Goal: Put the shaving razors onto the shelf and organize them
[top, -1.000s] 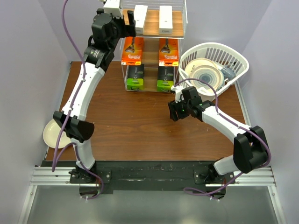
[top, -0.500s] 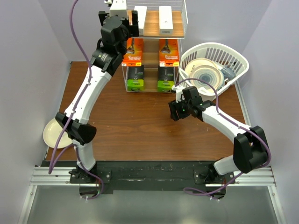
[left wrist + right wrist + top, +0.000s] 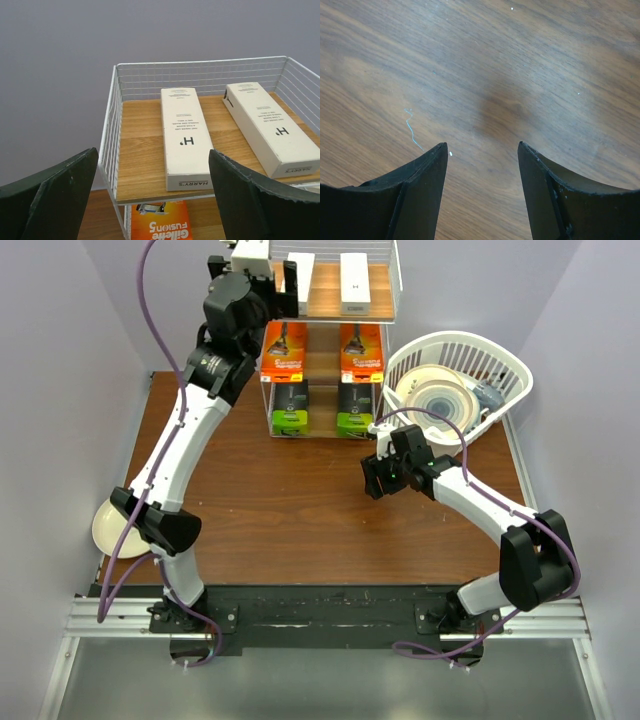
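The shelf (image 3: pixel 385 302) stands at the table's far edge and holds all six razor packs. Two white boxes (image 3: pixel 300 282) (image 3: pixel 353 282) lie on the top board, two orange cards (image 3: pixel 284 350) (image 3: pixel 360 348) on the middle one, and two black boxes with lime ends (image 3: pixel 290 405) (image 3: pixel 353 408) on the bottom one. My left gripper (image 3: pixel 255 275) is open and empty, high at the shelf's top left corner. In the left wrist view it (image 3: pixel 152 152) faces the top board (image 3: pixel 142 150), both white boxes (image 3: pixel 186 135) (image 3: pixel 267 127) and an orange card (image 3: pixel 162 225). My right gripper (image 3: pixel 372 478) (image 3: pixel 481 146) is open and empty, low over bare table.
A white slotted basket (image 3: pixel 500 360) with a cream plate (image 3: pixel 435 400) and a grey object (image 3: pixel 490 392) stands right of the shelf. Another cream plate (image 3: pixel 108 525) lies at the table's left edge under my left arm. Grey walls close in both sides.
My left gripper has risen and shifted a little along the shelf's top left corner, staying open. The right arm and the packs have not moved.
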